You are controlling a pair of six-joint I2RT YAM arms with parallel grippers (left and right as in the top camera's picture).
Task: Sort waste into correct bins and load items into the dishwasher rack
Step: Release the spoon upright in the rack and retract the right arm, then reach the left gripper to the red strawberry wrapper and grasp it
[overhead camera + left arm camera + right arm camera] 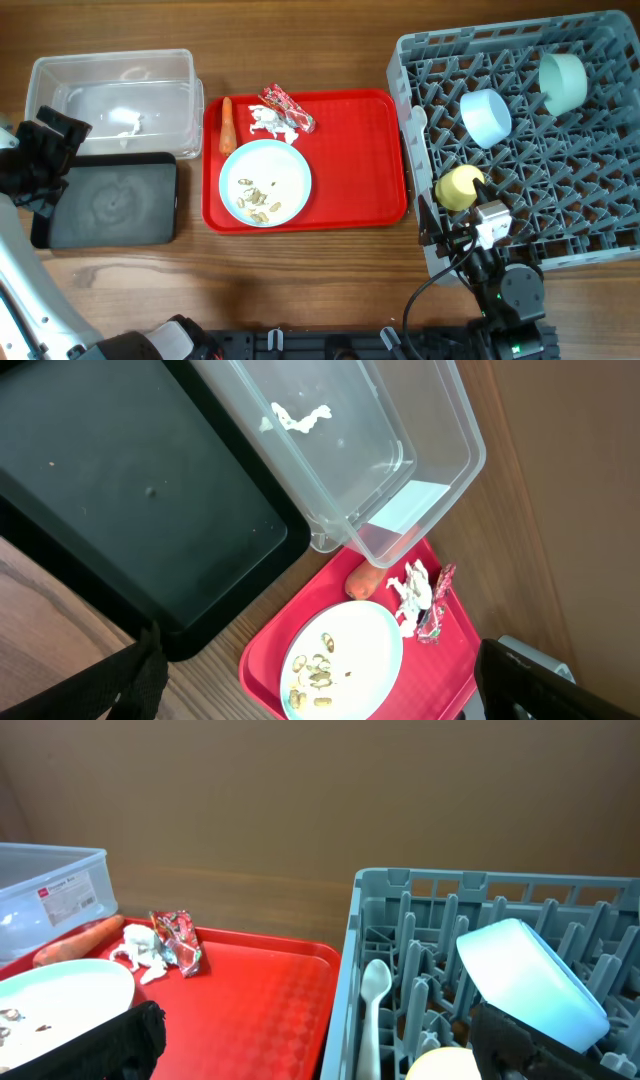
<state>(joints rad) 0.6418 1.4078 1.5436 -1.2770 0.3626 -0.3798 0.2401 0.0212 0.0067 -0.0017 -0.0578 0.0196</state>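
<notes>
The light blue plate point(265, 182) with loose seeds point(258, 203) sits on the red tray point(360, 150). Behind it lie the carrot point(226, 125), the white tissue point(263, 122) and the red-and-white wrapper point(288, 108). The grey rack point(560, 215) holds the mint bowl point(562, 82), the small blue bowl point(486, 117), the yellow cup point(459, 187) and the white spoon point(372, 995). My left gripper point(320, 695) is open and empty, above the black tray point(115, 200) beside the clear tub point(110, 70). My right gripper point(325, 1045) is open over the rack's front left corner, just in front of the yellow cup point(440, 1065).
A white scrap point(300, 418) lies on the floor of the clear tub point(440, 470). The black tray point(120, 510) has only a few specks in it. The red tray's right half point(260, 1010) is bare. Wooden table surrounds everything.
</notes>
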